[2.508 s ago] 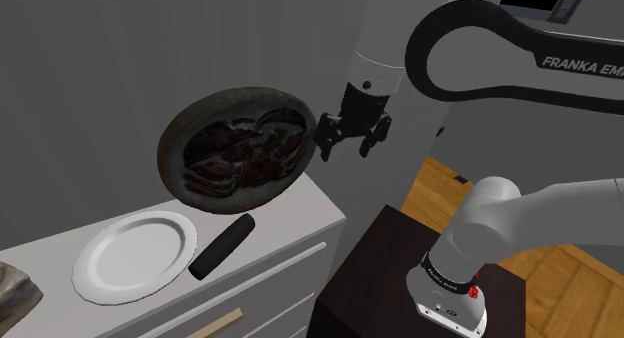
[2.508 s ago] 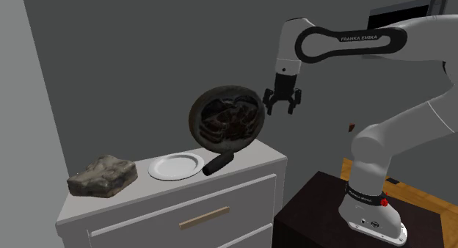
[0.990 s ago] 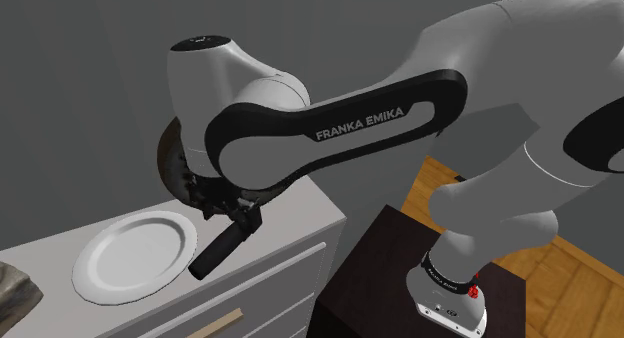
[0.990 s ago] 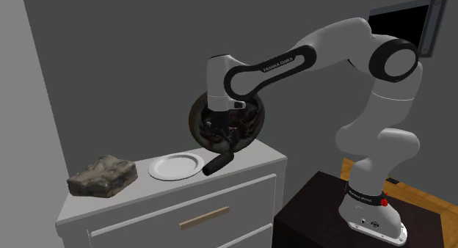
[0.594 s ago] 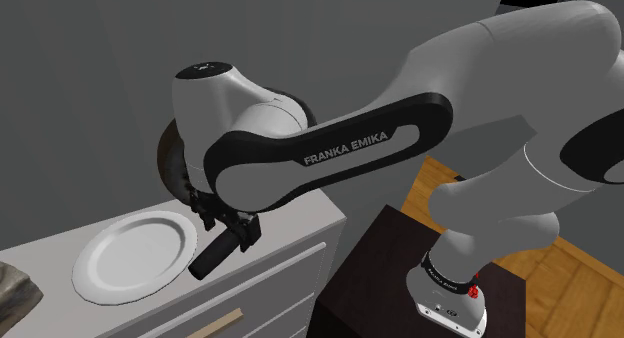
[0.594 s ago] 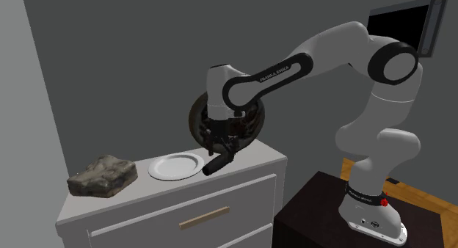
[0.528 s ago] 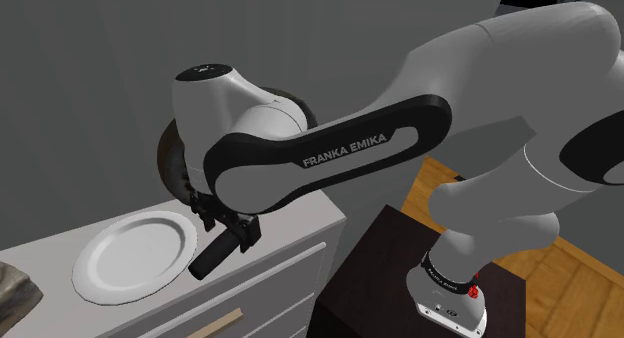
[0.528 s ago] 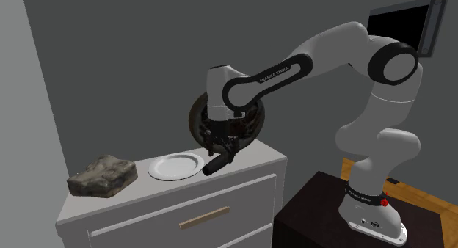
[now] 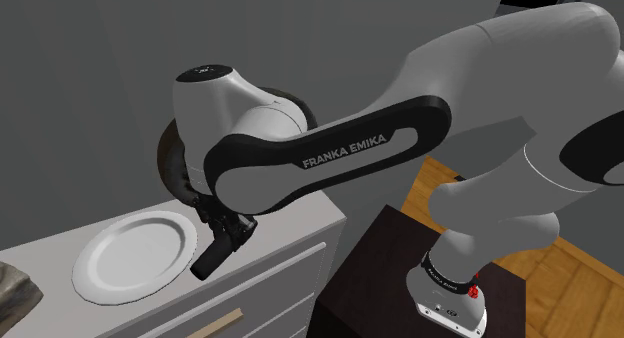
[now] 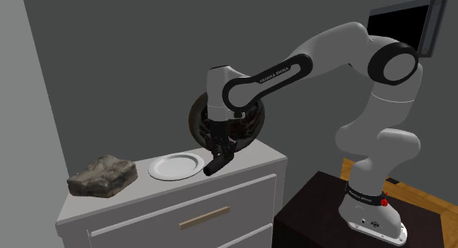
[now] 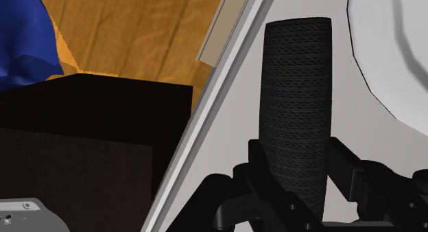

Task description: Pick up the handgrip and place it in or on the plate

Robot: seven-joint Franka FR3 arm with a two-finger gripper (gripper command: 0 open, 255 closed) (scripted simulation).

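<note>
Wrist view: grip (image 11: pixel 296 107) is pinched nr its end betw. gripper (image 11: pixel 298 189) fingers (image 11: pixel 258 165); long axis is pointed fwd, away from hand; plate (image 11: pixel 394 59) is seen just beside it.

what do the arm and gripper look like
A white arm of rounded, glossy segments with dark joints. One black link carries white FRANKA EMIKA lettering. Its base has small red spots. The gripper is all black, blocky and two-fingered.
</note>
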